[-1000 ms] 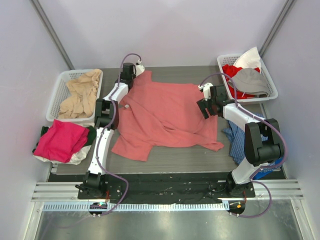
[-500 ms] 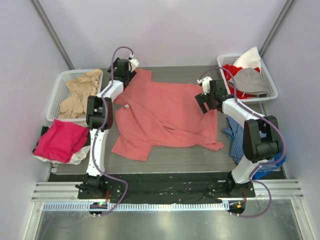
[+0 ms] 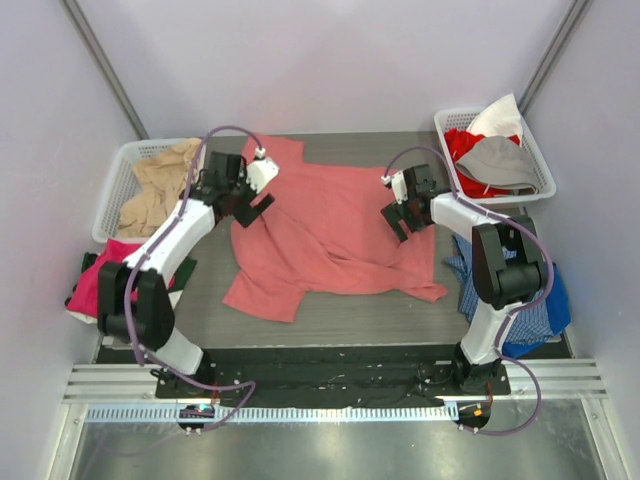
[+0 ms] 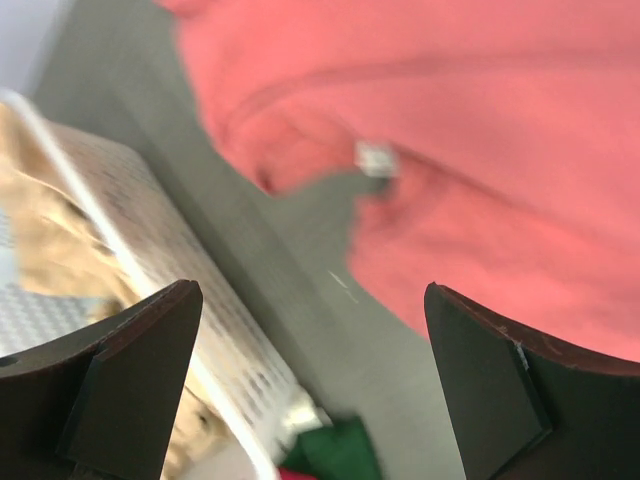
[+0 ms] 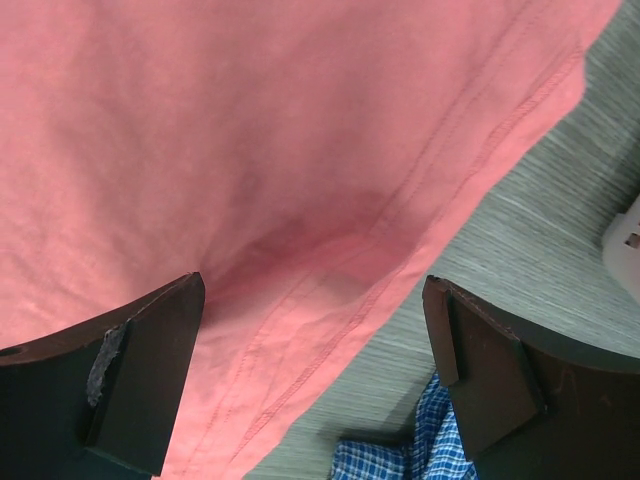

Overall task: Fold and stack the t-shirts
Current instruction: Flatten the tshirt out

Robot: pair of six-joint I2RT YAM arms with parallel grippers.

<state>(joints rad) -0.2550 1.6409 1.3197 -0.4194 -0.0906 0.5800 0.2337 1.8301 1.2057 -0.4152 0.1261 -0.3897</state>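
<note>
A salmon-red t-shirt (image 3: pixel 330 235) lies spread and rumpled across the middle of the table, its collar with a white label (image 4: pixel 375 157) toward the left. My left gripper (image 3: pixel 254 205) hovers open over the shirt's left edge beside the collar; between its fingers (image 4: pixel 310 300) grey table, the left basket's edge and a green cloth show. My right gripper (image 3: pixel 396 215) hangs open above the shirt's right hem (image 5: pixel 312 285) and holds nothing. Other t-shirts sit aside: beige (image 3: pixel 160 195) in the left basket, magenta-pink (image 3: pixel 100 285) at the near left, red (image 3: pixel 465 145) and grey (image 3: pixel 505 160) in the right basket.
A white basket (image 3: pixel 125 165) stands at the far left and another (image 3: pixel 540 165) at the far right. A blue checked cloth (image 3: pixel 525 310) lies by the right arm's base, also under the right forearm. A green cloth (image 4: pixel 340 455) lies beside the left basket.
The left gripper has opened, let go of the shirt's far left corner and swung back toward the near left. The right gripper has opened fully and shifted slightly left.
</note>
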